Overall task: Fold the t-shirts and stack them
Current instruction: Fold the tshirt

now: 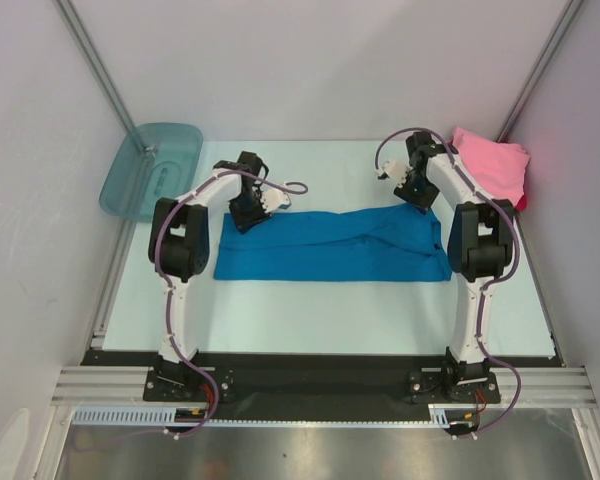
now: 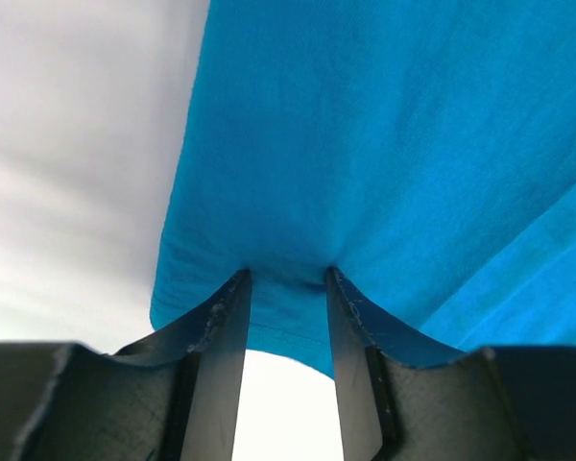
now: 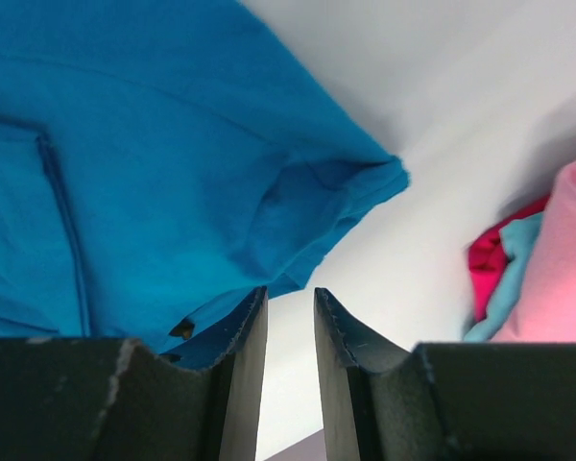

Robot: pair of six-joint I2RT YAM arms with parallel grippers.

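Because a long fold needs both ends carried together, the arms are working opposite ends of the blue shirt (image 1: 330, 245), which is lying flat in the middle of the tabletop (image 1: 330, 315) as a band already narrowed lengthwise. Its long axis is running left to right, parallel to the near edge, and which end is the collar is not showing clearly. The left tool (image 2: 288, 274) is closing on the cloth at the far left corner, with creases fanning out from its tips. The right tool (image 3: 288, 290) is sitting at the far right corner with its jaws a narrow slit apart; bare tabletop is showing through the gap, and no cloth is caught there. The pink shirt (image 1: 495, 165) is topping a pile at the far right, probably waiting to receive the folded shirt.
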